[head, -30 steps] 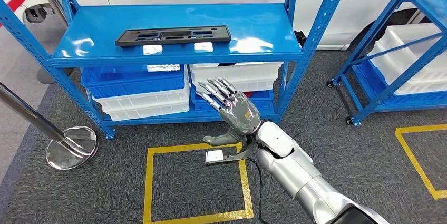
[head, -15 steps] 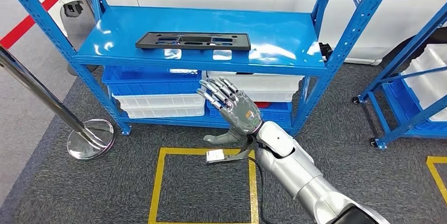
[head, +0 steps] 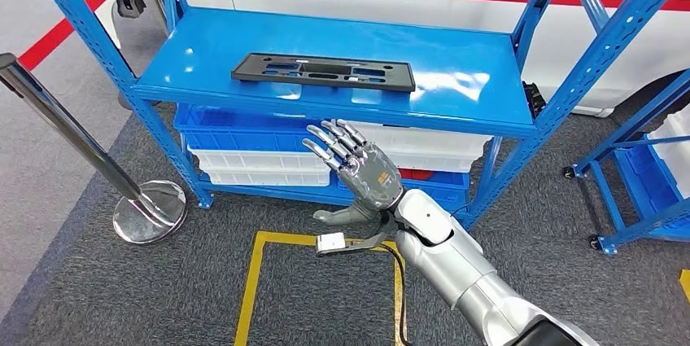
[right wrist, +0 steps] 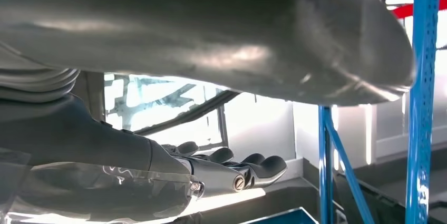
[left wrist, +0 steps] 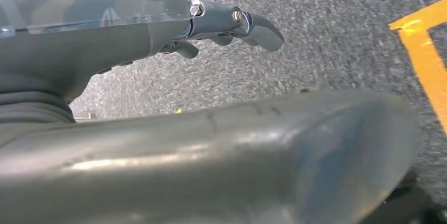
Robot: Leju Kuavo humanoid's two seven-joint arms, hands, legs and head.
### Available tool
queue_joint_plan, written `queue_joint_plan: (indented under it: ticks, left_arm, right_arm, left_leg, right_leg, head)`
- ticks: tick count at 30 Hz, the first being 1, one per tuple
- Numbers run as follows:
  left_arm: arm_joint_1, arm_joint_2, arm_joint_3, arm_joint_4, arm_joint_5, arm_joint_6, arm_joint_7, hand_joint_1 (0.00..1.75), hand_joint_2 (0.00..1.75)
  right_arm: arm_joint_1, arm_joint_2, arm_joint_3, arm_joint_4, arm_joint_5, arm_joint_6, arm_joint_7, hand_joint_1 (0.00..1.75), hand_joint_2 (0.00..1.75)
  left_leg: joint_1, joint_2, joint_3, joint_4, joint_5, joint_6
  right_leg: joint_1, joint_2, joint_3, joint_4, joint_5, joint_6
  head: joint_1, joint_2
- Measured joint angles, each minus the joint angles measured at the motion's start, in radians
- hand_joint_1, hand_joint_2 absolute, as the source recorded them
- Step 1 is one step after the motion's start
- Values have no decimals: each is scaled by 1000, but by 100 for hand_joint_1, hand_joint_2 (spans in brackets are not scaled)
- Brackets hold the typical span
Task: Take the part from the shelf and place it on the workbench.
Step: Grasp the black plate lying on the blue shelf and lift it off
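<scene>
Right hand (head: 364,173) is raised with fingers spread, holding nothing, short of the shelf (head: 488,77) front edge. Left hand (left wrist: 232,23) hangs over grey carpet, fingers loosely apart, nothing held. Farther back, the part (head: 323,71), a flat black slotted panel, lies mid-shelf; judged light, rigid plastic, best gripped along its long near edge.

Blue shelf (head: 456,94): long black part (head: 323,72) lies flat on top deck, toward its middle-front. Below the deck, white bins (head: 260,165) and blue bins (head: 236,128) stacked on lower level
</scene>
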Motion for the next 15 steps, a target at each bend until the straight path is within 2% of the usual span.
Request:
queue_joint_plan:
  ticks: [1, 2, 3, 6, 7, 8, 10, 11, 12, 13, 14, 15]
  left_arm:
    - [-1, 0, 0, 0, 0, 0, 0, 0, 0]
    - [-1, 0, 0, 1, 0, 0, -1, 0, 0]
    - [-1, 0, 0, 1, 0, 1, -2, 0, 0]
    - [-2, 0, 0, 1, -2, 2, -3, 0, 0]
    - [-3, 0, 0, 1, -3, 1, -4, 0, 0]
    - [-3, 0, 0, 1, -5, 1, -4, 0, 0]
    - [-2, 0, 0, 1, -8, -1, -4, 0, 0]
    - [-1, 0, 0, 1, -9, -2, -3, 0, 0]
    - [0, 1, 0, 1, -9, -2, -3, 0, 0]
    - [1, 1, 0, 1, -10, -2, -2, 0, 0]
    - [1, 1, 0, 1, -10, -3, -2, 0, 0]
    - [0, 1, 0, 1, -11, -3, -2, 0, 0]
  right_arm:
    - [-1, 0, 0, 1, 0, -1, 0, 0, 0]
    - [-1, 0, 0, 2, -1, -2, -1, 0, 0]
    - [-2, 0, 0, 3, -1, -3, -1, 0, 0]
    - [-7, 3, 0, 3, -1, -4, -2, 0, 0]
    - [-10, 4, 0, 3, -1, -5, -2, 0, 0]
    - [-11, 5, 0, 3, 0, -5, -2, 0, 0]
    - [-10, 5, 0, 3, 2, -5, 0, 0, 0]
    - [-7, 5, 0, 4, 4, -6, 1, 0, 0]
    - [-5, 5, 0, 4, 5, -6, 2, 0, 0]
    - [-4, 5, 0, 4, 6, -6, 3, 0, 0]
    - [-3, 5, 0, 4, 7, -6, 5, 0, 0]
    - [-3, 5, 0, 4, 7, -6, 6, 0, 0]
  left_leg:
    - [-1, -3, 5, 1, -7, -5]
    - [-1, -4, 7, 2, -13, -11]
    - [-1, -5, 9, 2, -16, -16]
    - [2, -1, 8, 22, -36, -33]
    - [3, 2, -8, 59, -52, -37]
    - [4, 5, -38, 119, -74, -40]
    - [5, 7, -125, 263, -115, -42]
    - [5, 8, -160, 306, -115, -42]
    - [5, 8, -176, 311, -94, -41]
    - [5, 9, -172, 274, -55, -38]
    - [5, 10, -151, 207, -5, -34]
    - [2, 12, -126, 139, 34, -30]
  right_leg:
    - [2, 1, 19, -50, 19, -4]
    - [5, 2, 30, -76, 22, -8]
    - [8, 3, 33, -82, 13, -14]
    - [6, 3, 49, -92, 2, -35]
    - [4, 2, 59, -95, -3, -42]
    - [5, 1, 68, -97, -9, -48]
    - [9, -1, 84, -97, -24, -55]
    - [11, -1, 94, -97, -32, -56]
    - [12, -1, 104, -96, -40, -56]
    - [13, 0, 116, -96, -49, -55]
    - [13, 0, 129, -96, -59, -53]
    - [15, 0, 140, -96, -69, -50]
  head:
    - [0, 0]
    - [0, 0]
    - [0, 0]
    - [0, 0]
    - [0, 0]
    - [0, 0]
    - [0, 0]
    - [0, 0]
    - [0, 0]
    - [0, 0]
    - [0, 0]
    - [0, 0]
